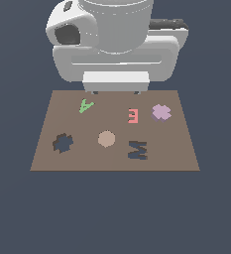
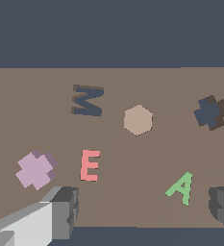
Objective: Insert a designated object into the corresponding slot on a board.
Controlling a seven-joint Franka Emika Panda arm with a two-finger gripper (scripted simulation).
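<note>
The designated object, a pale lilac flower-shaped piece, lies flat on the brown board toward the exterior view's right. The slot, a dark lobed cut-out, is on the exterior view's left side of the board. My gripper hangs over the board's far edge, open, with nothing between its fingers. It is apart from both the lilac piece and the slot.
On the board also lie a green letter A, a pink letter E and a tan hexagon. A dark M-shaped cut-out sits near the front edge.
</note>
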